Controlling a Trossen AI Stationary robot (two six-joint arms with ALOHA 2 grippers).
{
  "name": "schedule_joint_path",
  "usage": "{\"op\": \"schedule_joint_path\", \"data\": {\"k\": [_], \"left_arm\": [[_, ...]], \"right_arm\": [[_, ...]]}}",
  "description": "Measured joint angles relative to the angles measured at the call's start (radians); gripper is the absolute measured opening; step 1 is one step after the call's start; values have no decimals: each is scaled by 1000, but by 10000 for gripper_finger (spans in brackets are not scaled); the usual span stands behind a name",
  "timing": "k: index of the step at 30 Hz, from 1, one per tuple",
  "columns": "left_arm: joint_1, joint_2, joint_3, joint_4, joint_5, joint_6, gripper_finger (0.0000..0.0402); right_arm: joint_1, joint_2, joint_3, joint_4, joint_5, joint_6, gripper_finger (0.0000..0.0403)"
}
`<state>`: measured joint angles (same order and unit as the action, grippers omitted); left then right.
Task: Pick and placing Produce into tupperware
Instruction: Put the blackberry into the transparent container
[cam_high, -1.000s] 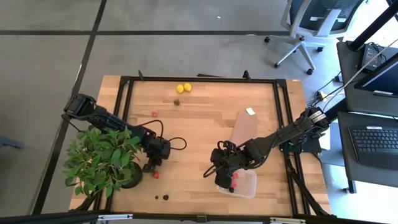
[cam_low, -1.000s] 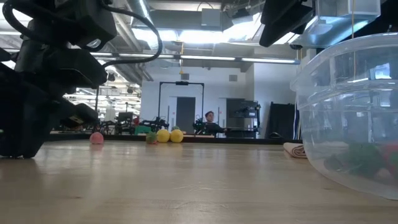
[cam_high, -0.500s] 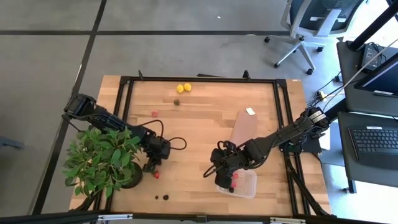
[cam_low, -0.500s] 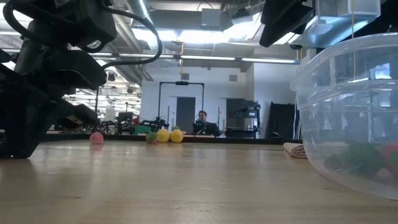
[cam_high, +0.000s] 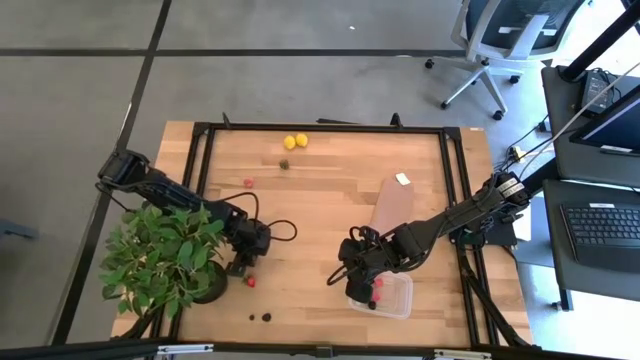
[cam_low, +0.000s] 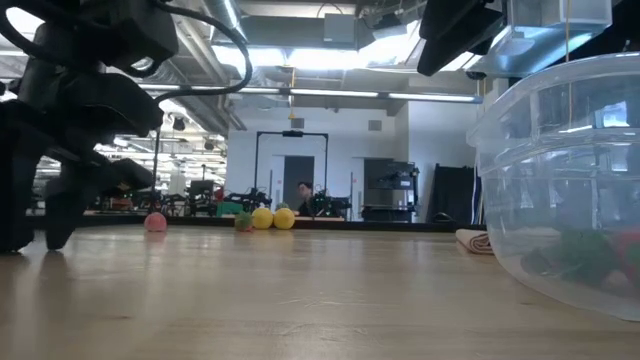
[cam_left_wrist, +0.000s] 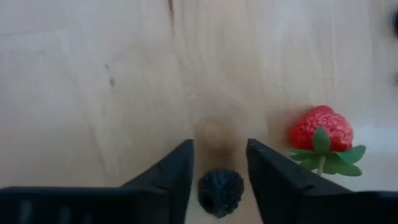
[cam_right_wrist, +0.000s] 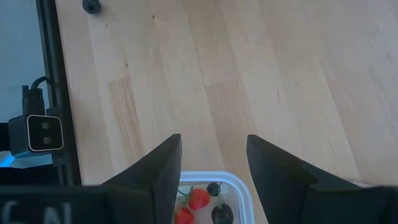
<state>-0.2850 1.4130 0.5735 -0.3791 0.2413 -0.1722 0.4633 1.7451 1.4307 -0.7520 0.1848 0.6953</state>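
Two dark arms are over the wooden table (cam_high: 320, 200). By the leafy plant (cam_high: 160, 260), the left gripper (cam_left_wrist: 219, 168) points down at the wood with its fingers a little apart. A blackberry (cam_left_wrist: 220, 191) sits between them; whether they touch it I cannot tell. A red strawberry (cam_left_wrist: 323, 140) lies just beside it. The right gripper (cam_right_wrist: 214, 165) hangs over the clear tupperware (cam_high: 385, 295), fingers apart and empty. Strawberries and dark berries are in the tub. Two yellow lemons (cam_high: 295, 141) lie at the far edge.
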Motion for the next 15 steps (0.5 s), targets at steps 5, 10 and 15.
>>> {"op": "schedule_joint_path", "data": {"k": [5,10,15], "left_arm": [[0,-2,4,-28,3,0,194],[2,-3,6,-75,42,27,208],[2,-3,6,-113,55,29,204]], "right_arm": [[0,0,0,1,0,1,184],[0,0,0,1,0,3,184],[0,0,0,1,0,6,184]]}}
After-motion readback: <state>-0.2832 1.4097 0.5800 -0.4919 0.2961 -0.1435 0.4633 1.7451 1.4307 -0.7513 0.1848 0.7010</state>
